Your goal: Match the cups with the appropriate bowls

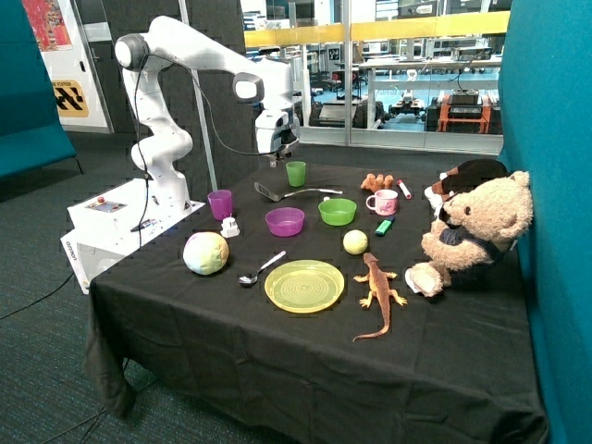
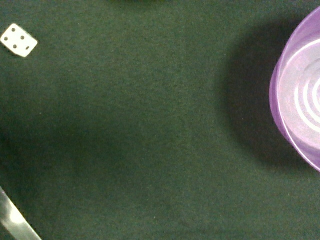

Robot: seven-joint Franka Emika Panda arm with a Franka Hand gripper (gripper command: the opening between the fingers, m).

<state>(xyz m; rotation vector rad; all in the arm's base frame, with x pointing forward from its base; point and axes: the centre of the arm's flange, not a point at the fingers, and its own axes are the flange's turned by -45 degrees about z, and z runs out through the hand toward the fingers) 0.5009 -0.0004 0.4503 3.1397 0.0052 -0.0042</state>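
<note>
gripper (image 1: 275, 159) probably above bare cloth, cups unmatched

Soft even light, dark shadow beside purple bowl (image 2: 300, 100)

- A robotics lab or office space: glass partition (image 1: 407, 74) at the far side, workbenches with equipment (image 1: 444, 102) behind it.
- Grey carpet floor (image 1: 37, 305), teal divider panels (image 1: 550, 139).

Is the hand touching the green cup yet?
Apart. In the outside view the hand hangs above the table with black cloth showing between it and the green cup; the wrist view shows no cup within reach.
</note>
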